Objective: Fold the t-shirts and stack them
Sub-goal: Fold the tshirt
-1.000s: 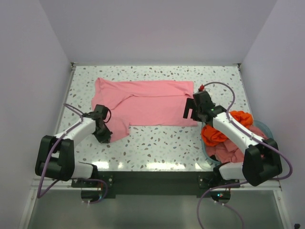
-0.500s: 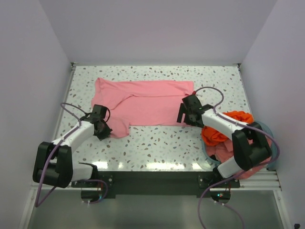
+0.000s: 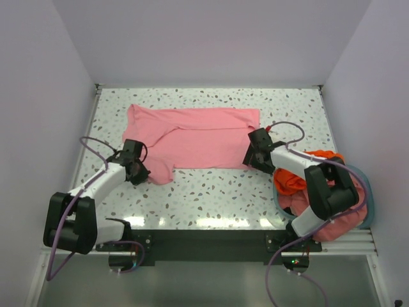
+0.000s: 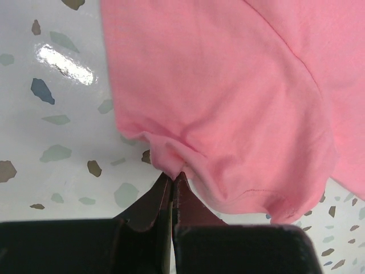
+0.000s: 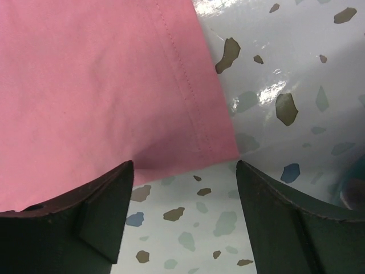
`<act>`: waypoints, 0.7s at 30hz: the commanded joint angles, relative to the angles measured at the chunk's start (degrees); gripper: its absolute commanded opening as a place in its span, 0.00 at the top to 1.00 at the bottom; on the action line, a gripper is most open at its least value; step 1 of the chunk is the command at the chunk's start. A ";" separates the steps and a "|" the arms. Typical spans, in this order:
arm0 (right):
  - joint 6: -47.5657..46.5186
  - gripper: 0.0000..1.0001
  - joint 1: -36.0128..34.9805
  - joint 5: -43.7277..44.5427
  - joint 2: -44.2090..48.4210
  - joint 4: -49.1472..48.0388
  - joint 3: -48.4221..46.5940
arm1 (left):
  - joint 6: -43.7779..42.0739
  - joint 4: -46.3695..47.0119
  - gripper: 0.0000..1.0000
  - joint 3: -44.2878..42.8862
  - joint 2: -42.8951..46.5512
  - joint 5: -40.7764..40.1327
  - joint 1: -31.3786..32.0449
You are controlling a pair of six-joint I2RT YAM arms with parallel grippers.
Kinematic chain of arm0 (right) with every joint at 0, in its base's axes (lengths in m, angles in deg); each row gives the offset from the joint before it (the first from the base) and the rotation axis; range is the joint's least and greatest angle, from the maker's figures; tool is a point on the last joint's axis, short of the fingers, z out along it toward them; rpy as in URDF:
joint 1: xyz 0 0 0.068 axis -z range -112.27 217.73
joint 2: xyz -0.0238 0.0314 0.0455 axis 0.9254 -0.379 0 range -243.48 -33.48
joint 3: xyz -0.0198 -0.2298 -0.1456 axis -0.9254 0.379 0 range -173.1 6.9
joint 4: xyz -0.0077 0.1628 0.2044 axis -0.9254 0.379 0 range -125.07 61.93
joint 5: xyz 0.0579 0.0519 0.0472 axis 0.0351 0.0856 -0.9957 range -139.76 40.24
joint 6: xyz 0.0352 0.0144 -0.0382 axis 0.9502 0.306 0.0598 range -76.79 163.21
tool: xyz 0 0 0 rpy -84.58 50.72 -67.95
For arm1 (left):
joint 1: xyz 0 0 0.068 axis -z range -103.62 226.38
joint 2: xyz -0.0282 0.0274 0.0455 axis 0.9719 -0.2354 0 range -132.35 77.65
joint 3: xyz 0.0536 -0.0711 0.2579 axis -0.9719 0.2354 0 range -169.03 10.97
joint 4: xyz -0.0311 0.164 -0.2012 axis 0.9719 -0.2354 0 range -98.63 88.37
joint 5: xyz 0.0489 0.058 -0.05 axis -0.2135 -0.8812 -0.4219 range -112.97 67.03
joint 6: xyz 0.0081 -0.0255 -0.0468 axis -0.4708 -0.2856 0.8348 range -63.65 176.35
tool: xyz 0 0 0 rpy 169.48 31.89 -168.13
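Straddling one hem corner of the light pink t-shirt (image 3: 198, 137), the right gripper (image 5: 181, 169) is closing its jaws (the left gripper (image 4: 172, 178) is clamping the opposite end's fold).

A shirt (image 3: 198, 137) lies spread across the far middle of the table (image 3: 211, 192). The left gripper (image 3: 142, 174) is at its near-left corner and the right gripper (image 3: 254, 162) at its near-right corner. The basket (image 3: 363, 185) stands near right, with the other shirts (image 3: 291, 182) in it.
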 commanded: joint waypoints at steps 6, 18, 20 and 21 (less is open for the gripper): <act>1.63 0.52 0.75 1.04 -4.43 -3.68 0.54 | -2.29 1.87 1.00 -5.69 0.42 -0.59 0.18; -2.06 1.00 0.75 2.27 -2.58 0.96 -5.78 | -4.84 2.48 1.00 -14.74 -3.54 -0.94 0.18; -2.68 1.00 0.75 2.36 -2.76 1.85 -8.16 | -5.55 2.75 1.00 -17.28 -5.12 -0.50 0.18; -3.20 1.00 0.75 2.19 -2.93 2.89 -10.08 | -5.81 2.92 1.00 -18.17 -5.73 -0.32 0.18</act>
